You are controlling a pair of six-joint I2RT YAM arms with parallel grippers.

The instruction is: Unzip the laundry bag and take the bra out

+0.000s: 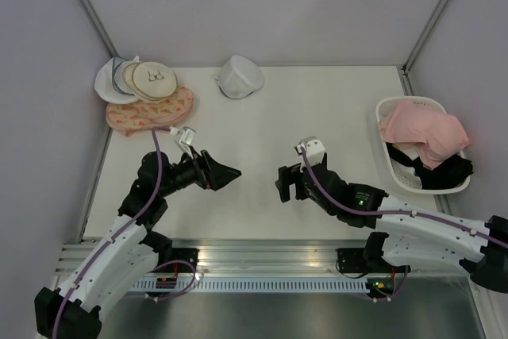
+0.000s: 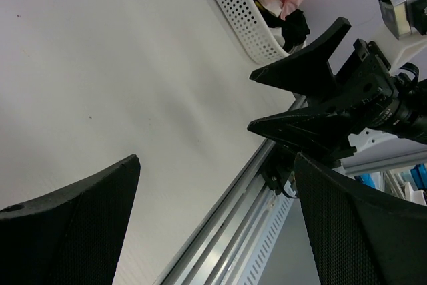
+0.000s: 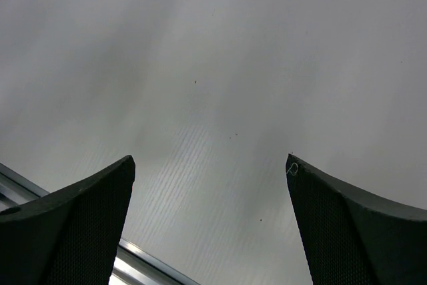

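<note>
Left gripper (image 1: 228,173) and right gripper (image 1: 282,183) gape empty; the laundry bag (image 1: 240,77) at the far edge likely needs one pinning, one unzipping.

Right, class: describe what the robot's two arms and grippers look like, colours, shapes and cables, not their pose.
Both the left arm and right arm have white shells with black joints, and a purple cable runs along each. A white camera block sits on each wrist. The left gripper and right gripper have black wedge-shaped fingers with textured pads.
</note>
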